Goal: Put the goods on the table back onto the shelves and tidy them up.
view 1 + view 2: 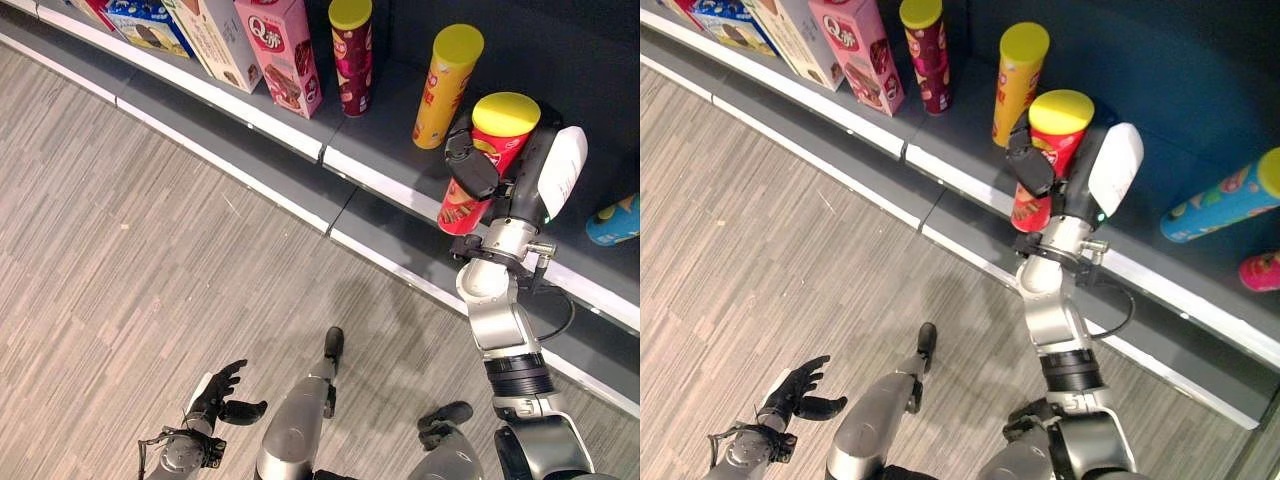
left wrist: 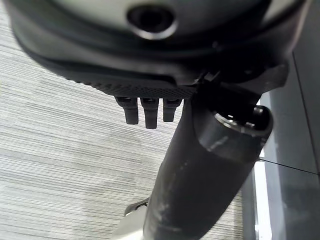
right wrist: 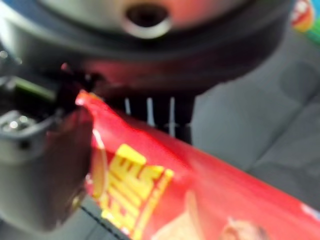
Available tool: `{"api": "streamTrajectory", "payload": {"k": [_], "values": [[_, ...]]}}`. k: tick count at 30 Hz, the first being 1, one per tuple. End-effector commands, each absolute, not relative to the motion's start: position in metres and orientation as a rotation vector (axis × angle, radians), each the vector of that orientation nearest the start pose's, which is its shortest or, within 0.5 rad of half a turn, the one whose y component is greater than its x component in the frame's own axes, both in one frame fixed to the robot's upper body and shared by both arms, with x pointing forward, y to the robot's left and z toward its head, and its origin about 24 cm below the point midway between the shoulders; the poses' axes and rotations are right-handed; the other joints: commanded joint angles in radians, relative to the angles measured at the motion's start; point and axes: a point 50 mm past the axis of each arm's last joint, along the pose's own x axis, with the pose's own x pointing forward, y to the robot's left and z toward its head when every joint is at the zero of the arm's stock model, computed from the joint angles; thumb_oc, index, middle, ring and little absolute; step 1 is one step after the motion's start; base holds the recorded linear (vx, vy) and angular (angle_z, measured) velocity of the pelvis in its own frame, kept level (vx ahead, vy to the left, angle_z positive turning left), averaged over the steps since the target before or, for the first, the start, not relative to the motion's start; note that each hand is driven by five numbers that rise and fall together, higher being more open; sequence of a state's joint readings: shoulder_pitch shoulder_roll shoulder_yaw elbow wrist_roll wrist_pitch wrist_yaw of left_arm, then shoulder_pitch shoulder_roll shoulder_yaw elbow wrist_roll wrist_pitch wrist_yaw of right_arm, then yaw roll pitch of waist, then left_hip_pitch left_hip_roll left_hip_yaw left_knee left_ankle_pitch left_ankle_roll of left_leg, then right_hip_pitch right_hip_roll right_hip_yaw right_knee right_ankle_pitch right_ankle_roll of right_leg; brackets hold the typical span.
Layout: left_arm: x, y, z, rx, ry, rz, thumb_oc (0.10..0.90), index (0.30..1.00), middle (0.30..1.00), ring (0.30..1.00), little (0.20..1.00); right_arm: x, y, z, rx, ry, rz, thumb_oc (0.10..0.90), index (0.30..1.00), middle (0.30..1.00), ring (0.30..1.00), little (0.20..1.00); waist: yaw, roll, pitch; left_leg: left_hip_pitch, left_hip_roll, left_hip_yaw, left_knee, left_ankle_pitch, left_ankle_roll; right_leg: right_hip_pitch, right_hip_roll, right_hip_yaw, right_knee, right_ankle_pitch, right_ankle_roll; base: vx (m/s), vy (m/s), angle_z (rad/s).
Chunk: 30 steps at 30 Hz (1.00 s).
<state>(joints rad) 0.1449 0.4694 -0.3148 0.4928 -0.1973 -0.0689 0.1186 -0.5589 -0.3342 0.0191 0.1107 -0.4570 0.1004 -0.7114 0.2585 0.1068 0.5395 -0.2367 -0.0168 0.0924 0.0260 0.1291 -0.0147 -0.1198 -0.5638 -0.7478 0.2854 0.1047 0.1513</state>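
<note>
My right hand (image 1: 520,165) is raised to the grey shelf (image 1: 385,125) and is shut on a red crisp can with a yellow lid (image 1: 490,150), held upright just above the shelf board. In the right wrist view the red can (image 3: 200,195) runs across the hand, thumb on one side and fingers behind it. An orange-yellow can (image 1: 447,85) stands just left of it and a dark red can (image 1: 351,55) further left. My left hand (image 1: 215,395) hangs low over the wooden floor, fingers relaxed and holding nothing.
Pink and other snack boxes (image 1: 282,52) lean in a row at the shelf's left. A blue-green can (image 1: 1225,195) stands upright at the right, a pink one (image 1: 1260,270) below it. White shelf edge strips (image 1: 240,100) run diagonally above the striped floor (image 1: 120,250).
</note>
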Motion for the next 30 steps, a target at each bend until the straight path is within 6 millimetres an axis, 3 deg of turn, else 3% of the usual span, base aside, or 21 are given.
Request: {"api": "streamTrajectory", "payload": {"k": [1, 9, 17, 19, 30], "values": [[0.163, 0.248, -0.072, 0.388, 0.578, -0.014, 0.8, 0.9, 0.9, 0.9, 0.9, 0.303, -0.209, 0.285, -0.565, -1.005, -0.915, 0.4, 0.3, 0.3, 0.3, 0.3, 0.038, 0.043, -0.032, 0.101, -0.017, -0.017, -0.113, -0.063, 0.024, -0.025, -0.123, 0.078, 0.197, 0.064, 0.111, 0.0, 0.002, 0.15], [0.169, 0.244, -0.072, 0.394, 0.564, -0.045, 0.8, 0.9, 0.9, 0.9, 0.9, 0.303, -0.238, 0.299, -0.567, -0.991, -1.074, 0.4, 0.3, 0.3, 0.3, 0.3, 0.046, 0.082, -0.023, 0.067, -0.042, -0.036, -0.113, -0.056, 0.031, -0.061, -0.152, 0.076, 0.219, 0.067, 0.111, 0.01, 0.007, 0.1], [0.17, 0.243, -0.072, 0.394, 0.56, -0.047, 0.8, 0.9, 0.9, 0.9, 0.9, 0.303, -0.241, 0.299, -0.57, -0.984, -1.089, 0.4, 0.3, 0.3, 0.3, 0.3, 0.046, 0.086, -0.023, 0.067, -0.046, -0.039, -0.113, -0.056, 0.032, -0.065, -0.155, 0.079, 0.223, 0.068, 0.111, 0.01, 0.006, 0.02], [0.174, 0.237, -0.07, 0.389, 0.538, -0.072, 0.8, 0.9, 0.9, 0.9, 0.9, 0.304, -0.263, 0.3, -0.584, -0.935, -1.172, 0.4, 0.3, 0.3, 0.3, 0.3, 0.035, 0.113, -0.022, 0.061, -0.063, -0.045, -0.113, -0.059, 0.039, -0.085, -0.176, 0.09, 0.238, 0.082, 0.111, 0.06, 0.037, 0.01], [0.18, 0.23, -0.064, 0.37, 0.496, -0.106, 0.8, 0.9, 0.9, 0.9, 0.9, 0.302, -0.288, 0.31, -0.595, -0.905, -1.245, 0.4, 0.3, 0.3, 0.3, 0.3, 0.031, 0.159, -0.029, 0.049, -0.091, -0.051, -0.113, -0.061, 0.045, -0.113, -0.212, 0.099, 0.261, 0.084, 0.111, 0.01, 0.004, 0.02]]}}
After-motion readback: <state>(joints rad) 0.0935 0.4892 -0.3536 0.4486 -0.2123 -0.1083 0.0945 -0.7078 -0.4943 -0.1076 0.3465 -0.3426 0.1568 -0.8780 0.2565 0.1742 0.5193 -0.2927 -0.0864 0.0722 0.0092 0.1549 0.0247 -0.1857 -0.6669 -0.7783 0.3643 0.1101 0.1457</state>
